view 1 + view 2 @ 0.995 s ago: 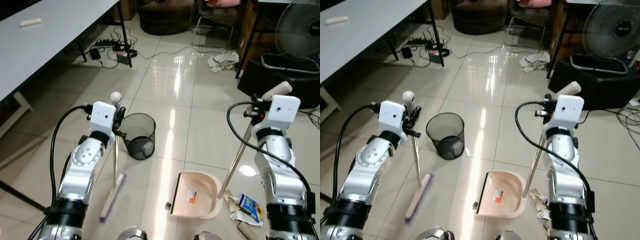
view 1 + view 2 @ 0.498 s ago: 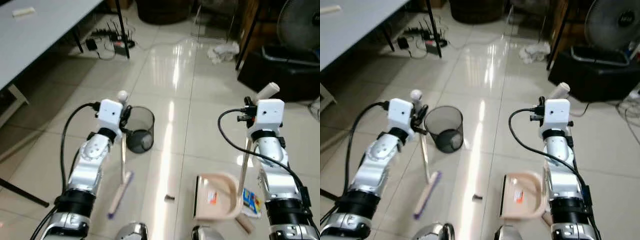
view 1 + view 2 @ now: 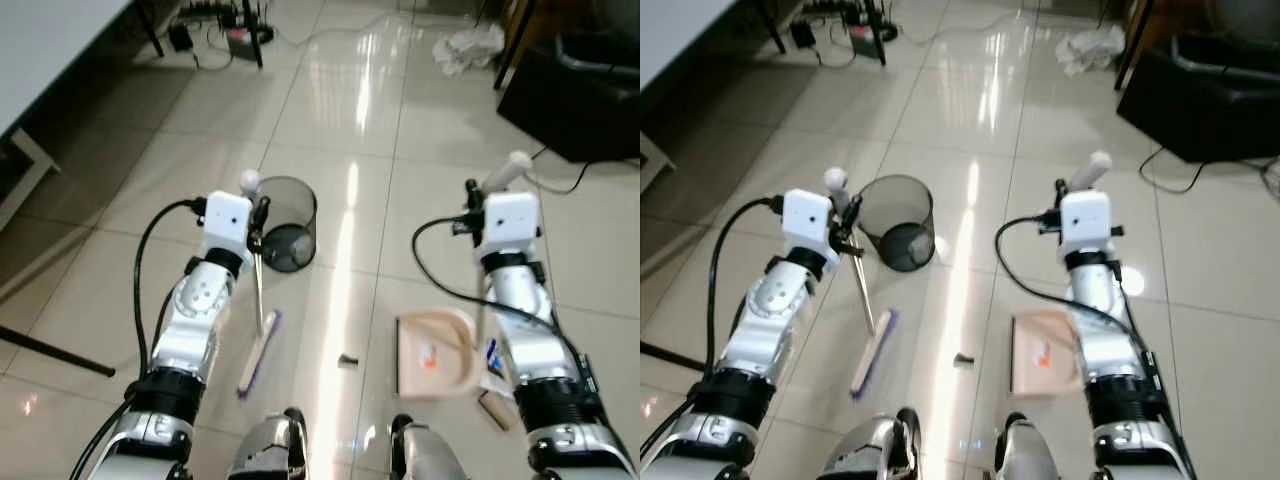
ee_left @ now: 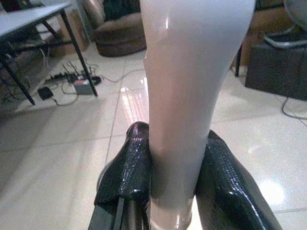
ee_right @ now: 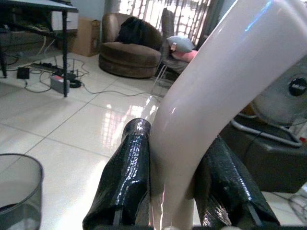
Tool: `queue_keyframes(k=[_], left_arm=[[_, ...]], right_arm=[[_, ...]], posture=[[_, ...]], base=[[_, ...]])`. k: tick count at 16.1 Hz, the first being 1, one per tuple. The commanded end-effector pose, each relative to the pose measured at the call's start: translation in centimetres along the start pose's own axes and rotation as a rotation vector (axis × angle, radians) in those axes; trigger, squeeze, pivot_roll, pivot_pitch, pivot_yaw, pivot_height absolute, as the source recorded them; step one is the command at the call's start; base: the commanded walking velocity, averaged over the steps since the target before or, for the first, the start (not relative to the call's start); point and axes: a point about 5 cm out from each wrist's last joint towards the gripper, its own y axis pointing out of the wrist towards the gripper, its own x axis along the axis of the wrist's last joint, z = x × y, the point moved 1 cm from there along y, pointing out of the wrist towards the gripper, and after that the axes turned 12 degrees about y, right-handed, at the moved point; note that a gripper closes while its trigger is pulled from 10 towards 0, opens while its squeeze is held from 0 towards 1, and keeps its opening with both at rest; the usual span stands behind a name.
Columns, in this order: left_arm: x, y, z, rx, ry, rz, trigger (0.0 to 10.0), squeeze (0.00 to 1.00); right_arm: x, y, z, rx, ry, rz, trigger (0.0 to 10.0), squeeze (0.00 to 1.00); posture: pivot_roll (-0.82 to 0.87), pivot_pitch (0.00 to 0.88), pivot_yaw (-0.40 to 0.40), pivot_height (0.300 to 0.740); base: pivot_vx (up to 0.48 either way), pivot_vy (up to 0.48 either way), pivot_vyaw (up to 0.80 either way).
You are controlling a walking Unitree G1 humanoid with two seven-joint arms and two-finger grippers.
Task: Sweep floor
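My left gripper is shut on the thin broom handle, just below its white knob. The broom head, with purple bristles, rests on the tiles under it. My right gripper is shut on the pale dustpan handle. The beige dustpan sits flat on the floor with its mouth toward the broom. A small dark scrap lies between broom head and dustpan. Just right of the pan lie a blue and yellow wrapper and a cardboard tube.
A black mesh bin stands just beyond the broom, something pale inside it. A dark table leg runs along the floor at left. Cables and a power strip, crumpled paper and a black box lie farther off.
The camera has tipped down and moved forward. The dustpan has slid right, away from the dark scrap, up against the wrapper. The broom stands more upright, nearer the bin.
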Motion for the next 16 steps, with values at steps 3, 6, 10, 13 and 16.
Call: queue_keyframes(k=[3, 6, 10, 13, 16], left_arm=[[-0.4, -0.1, -0.7, 0.033, -0.017, 0.004, 10.0, 0.0], [0.1, 0.5, -0.4, 0.098, -0.045, -0.018, 10.0, 0.0], [0.7, 1.2, -0.9, 0.128, -0.084, -0.045, 10.0, 0.0], [0.9, 1.9, -1.8, 0.139, -0.192, -0.023, 10.0, 0.0], [1.3, 2.7, -1.7, 0.214, -0.338, -0.006, 10.0, 0.0]], right_arm=[[-0.1, -0.5, 2.2, 0.038, 0.05, -0.061, 10.0, 0.0], [-1.1, -1.4, 4.2, 0.078, 0.025, -0.072, 10.0, 0.0], [-2.1, -2.1, 5.3, 0.084, 0.023, -0.07, 10.0, 0.0], [-2.4, -2.3, 5.9, 0.067, 0.031, -0.065, 10.0, 0.0], [-2.5, -2.5, 7.0, 0.075, 0.076, -0.07, 10.0, 0.0]], posture=[[0.11, 0.307, 0.105, 0.74], [0.13, 0.306, 0.112, 0.74], [0.14, 0.314, 0.119, 0.74], [0.15, 0.31, 0.123, 0.74], [0.15, 0.306, 0.13, 0.74]], base=[[0.0, 0.0, 0.0], [0.0, 0.0, 0.0], [0.0, 0.0, 0.0], [0.0, 0.0, 0.0], [0.0, 0.0, 0.0]])
